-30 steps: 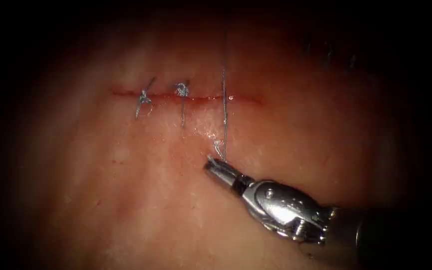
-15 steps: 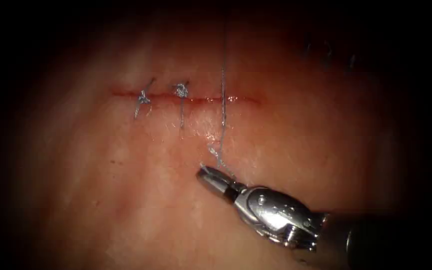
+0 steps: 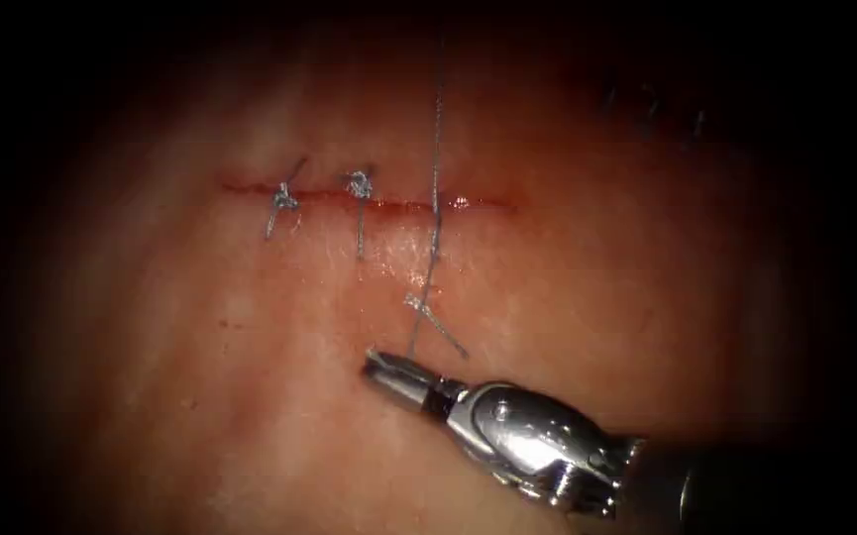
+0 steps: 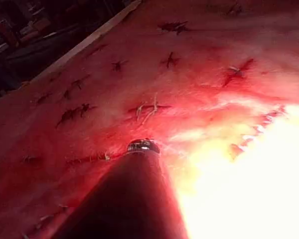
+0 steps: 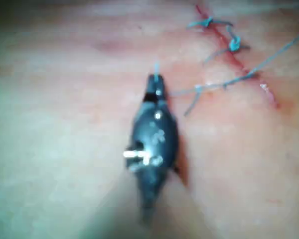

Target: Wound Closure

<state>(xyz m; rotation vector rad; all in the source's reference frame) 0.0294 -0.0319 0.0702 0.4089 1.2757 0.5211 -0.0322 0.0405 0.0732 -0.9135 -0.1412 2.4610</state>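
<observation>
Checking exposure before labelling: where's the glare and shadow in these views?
Endoscope view: light pools on the tissue around the cut, edges fall dark; highlights glint on the right tool, jaws shut on the thread. Left wrist view: strong glare washes out tissue beside the left tool.

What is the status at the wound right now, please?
Right tool shut on the thread, on the near side of the cut. Thread crosses the cut. Two tied stitches to its left. Nothing in the way.
</observation>
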